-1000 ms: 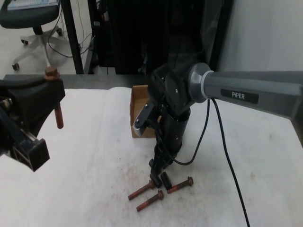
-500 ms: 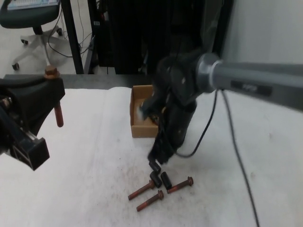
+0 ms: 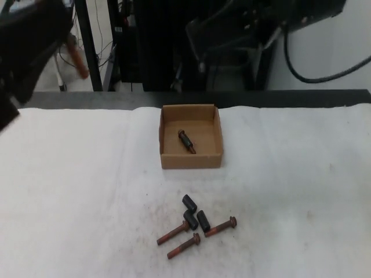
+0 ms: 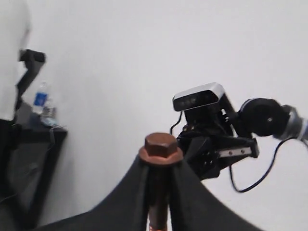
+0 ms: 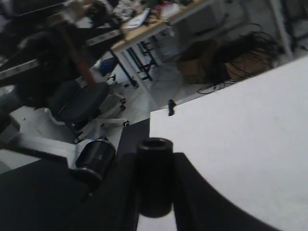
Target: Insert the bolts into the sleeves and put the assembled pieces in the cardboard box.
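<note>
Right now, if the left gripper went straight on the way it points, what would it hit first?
Probably the right arm's wrist camera, which sits just off that line beyond the held bolt. Depth is unclear, so it could slip past towards the white wall.

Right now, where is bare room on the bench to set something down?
The white cloth is bare left and right of the cardboard box. It is crowded in front of the box, where loose bolts and sleeves lie.
</note>
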Controlling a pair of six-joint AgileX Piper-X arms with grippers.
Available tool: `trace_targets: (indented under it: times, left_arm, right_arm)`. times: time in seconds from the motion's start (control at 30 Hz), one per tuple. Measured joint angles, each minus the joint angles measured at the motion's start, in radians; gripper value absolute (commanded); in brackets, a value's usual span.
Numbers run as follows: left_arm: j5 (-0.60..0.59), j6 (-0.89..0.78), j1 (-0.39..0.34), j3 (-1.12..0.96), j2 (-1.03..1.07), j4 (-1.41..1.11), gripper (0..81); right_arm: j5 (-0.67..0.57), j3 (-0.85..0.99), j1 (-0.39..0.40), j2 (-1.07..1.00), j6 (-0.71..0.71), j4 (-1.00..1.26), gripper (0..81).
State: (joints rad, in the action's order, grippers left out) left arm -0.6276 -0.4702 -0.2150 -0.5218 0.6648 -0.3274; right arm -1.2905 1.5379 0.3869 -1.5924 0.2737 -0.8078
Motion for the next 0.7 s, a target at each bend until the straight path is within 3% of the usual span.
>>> trace_targets:
  times: [0.1,0.2,0.43,0.6,0.7]
  left_arm:
    - [-0.125,-0.179,0.000,0.000,0.124,-0.295,0.4]
    - [-0.172,-0.253,0.000,0.000,0.209,-0.416,0.4]
    - [-0.294,-0.362,0.002,0.000,0.435,-0.680,0.4]
    - [-0.297,-0.337,0.002,0.000,0.467,-0.711,0.4]
    - [-0.299,-0.327,0.002,0.000,0.467,-0.751,0.4]
  right_arm:
    - [0.000,-0.061,0.015,0.030,0.190,-0.102,0.8]
    - [0.048,-0.142,0.040,0.030,0.287,-0.144,0.8]
    - [0.138,-0.333,0.099,0.028,0.328,-0.017,0.8]
    - [0.373,-0.488,0.154,0.028,0.135,0.401,0.8]
    - [0.575,-0.597,0.176,0.028,-0.107,0.808,0.8]
